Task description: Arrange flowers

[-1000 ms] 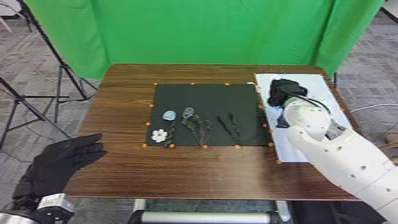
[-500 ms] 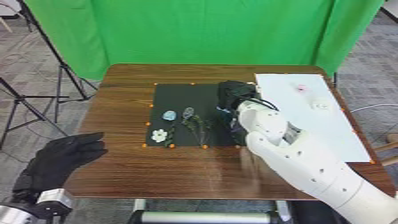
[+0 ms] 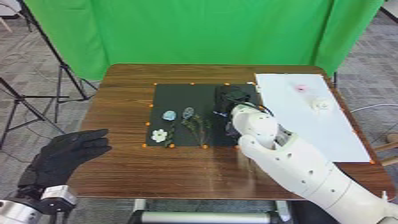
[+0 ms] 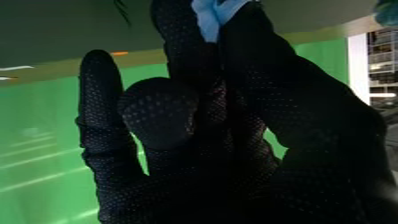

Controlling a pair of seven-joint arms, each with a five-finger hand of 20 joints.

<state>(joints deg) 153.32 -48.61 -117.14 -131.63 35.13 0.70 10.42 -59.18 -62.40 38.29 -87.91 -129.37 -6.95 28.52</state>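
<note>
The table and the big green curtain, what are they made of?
The table looks like brown wood, slightly shiny, with streaky grain, though it could be imitation. The green curtain seems to be matte cloth, because it hangs in folds.

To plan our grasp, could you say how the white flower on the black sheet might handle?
The white flower looks light and probably fragile, given its spread petals. Lying flat on the black sheet, it seems likelier to slide than roll.
</note>
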